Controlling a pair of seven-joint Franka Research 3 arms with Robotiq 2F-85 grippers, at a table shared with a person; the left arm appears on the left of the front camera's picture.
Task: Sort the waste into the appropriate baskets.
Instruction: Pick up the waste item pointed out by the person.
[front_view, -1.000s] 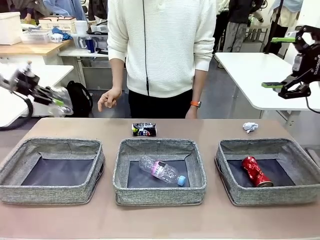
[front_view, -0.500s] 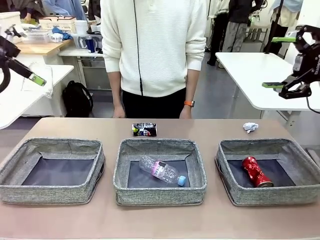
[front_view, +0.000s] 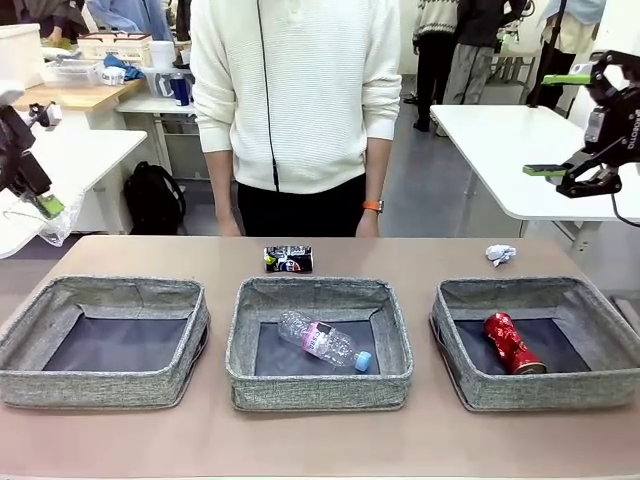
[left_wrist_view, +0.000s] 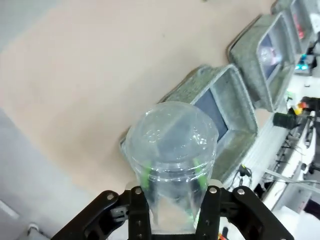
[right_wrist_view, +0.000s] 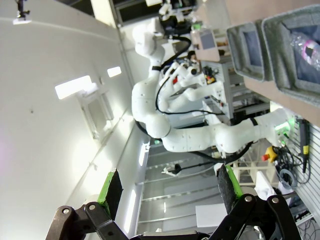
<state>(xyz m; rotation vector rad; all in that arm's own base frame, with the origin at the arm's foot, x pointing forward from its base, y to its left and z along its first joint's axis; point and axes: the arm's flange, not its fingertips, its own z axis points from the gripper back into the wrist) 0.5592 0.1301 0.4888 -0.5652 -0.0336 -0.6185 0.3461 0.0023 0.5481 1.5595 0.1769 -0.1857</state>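
Tan tabletop, three grey baskets in a row along the lower half of the frame, one person in a white top standing at the far side.

- Clear plastic cup: at the left edge of the frame, off the table, above and left of the left basket. Left gripper is clamped around it, green pads pressed on either side of the cup's body in the wrist view.
- Clear pink-labelled bottle: lying on its side in the middle basket, blue cap toward lower right.
- Crushed red can: lying in the right basket.
- Dark multicoloured can: on the bare table just behind the middle basket.
- Crumpled white paper ball: on the table behind the right basket, upper right.
- Right gripper: upper right of the frame, raised well above the table, fingers spread wide, nothing between them.
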